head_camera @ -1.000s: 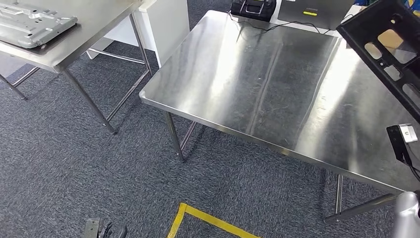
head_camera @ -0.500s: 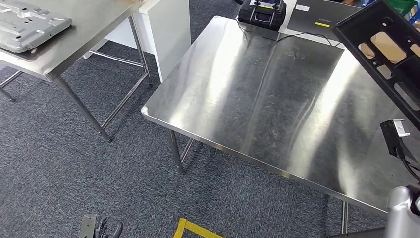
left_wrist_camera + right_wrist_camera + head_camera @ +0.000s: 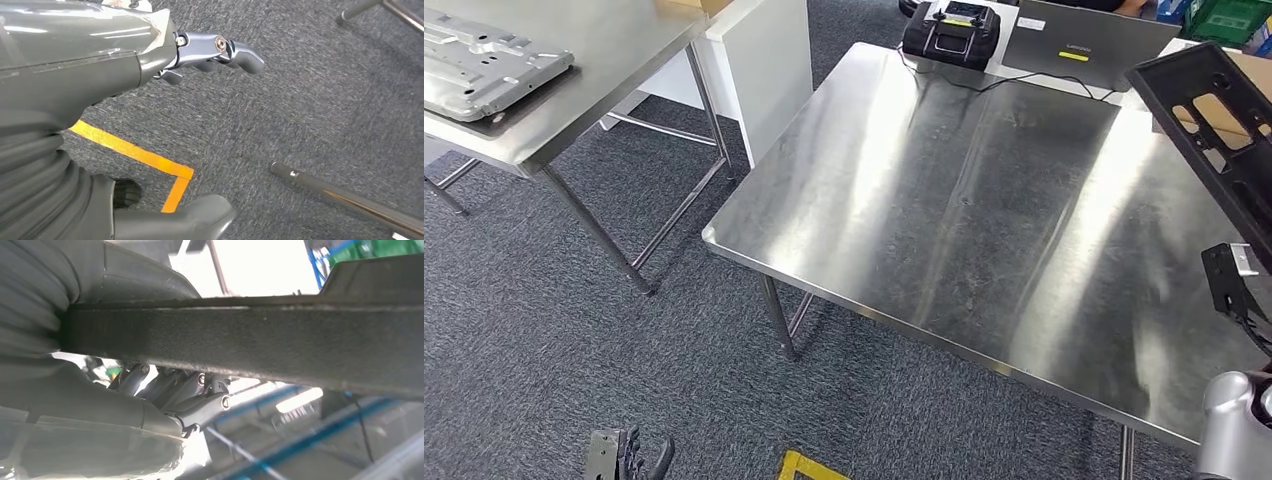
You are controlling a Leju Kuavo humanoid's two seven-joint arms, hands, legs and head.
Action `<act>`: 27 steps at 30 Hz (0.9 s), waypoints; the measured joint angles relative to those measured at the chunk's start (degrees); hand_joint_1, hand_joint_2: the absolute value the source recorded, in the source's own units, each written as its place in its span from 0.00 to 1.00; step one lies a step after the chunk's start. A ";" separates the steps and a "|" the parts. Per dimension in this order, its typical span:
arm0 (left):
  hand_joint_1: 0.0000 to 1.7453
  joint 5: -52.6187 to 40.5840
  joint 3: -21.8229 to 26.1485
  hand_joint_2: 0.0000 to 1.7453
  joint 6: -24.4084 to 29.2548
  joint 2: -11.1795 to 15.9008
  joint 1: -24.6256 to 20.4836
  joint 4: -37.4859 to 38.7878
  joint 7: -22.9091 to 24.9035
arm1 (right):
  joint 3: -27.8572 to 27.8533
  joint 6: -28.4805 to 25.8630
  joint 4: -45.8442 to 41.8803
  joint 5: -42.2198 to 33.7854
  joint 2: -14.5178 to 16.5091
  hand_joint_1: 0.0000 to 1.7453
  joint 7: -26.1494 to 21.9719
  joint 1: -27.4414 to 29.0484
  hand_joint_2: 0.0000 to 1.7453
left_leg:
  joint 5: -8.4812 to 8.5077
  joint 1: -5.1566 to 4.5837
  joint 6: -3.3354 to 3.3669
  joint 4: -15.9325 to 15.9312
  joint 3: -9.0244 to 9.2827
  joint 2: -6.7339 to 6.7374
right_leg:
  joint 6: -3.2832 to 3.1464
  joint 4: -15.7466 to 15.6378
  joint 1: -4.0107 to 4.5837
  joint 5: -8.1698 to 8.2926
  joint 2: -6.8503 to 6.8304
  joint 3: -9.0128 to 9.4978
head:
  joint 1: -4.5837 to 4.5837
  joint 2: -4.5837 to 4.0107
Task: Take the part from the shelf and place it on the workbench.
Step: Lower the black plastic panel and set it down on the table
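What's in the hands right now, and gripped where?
The right hand grips the black part along one edge bar, fingers curled around it. The left hand hangs over the carpet holding nothing.

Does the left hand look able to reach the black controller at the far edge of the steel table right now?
Probably not. The left hand hangs low over the carpet, and the controller sits across the whole table.
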 joint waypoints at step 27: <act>0.00 8.70 -3.65 0.00 -8.47 0.60 1.29 -0.48 0.00 | 5.66 -1.31 28.52 0.03 2.29 0.00 9.58 -10.15 0.00 | -0.10 -0.32 -0.79 -0.18 0.14 -0.02 | -0.26 0.02 0.15 -0.18 0.03 0.13 | 0.03 0.00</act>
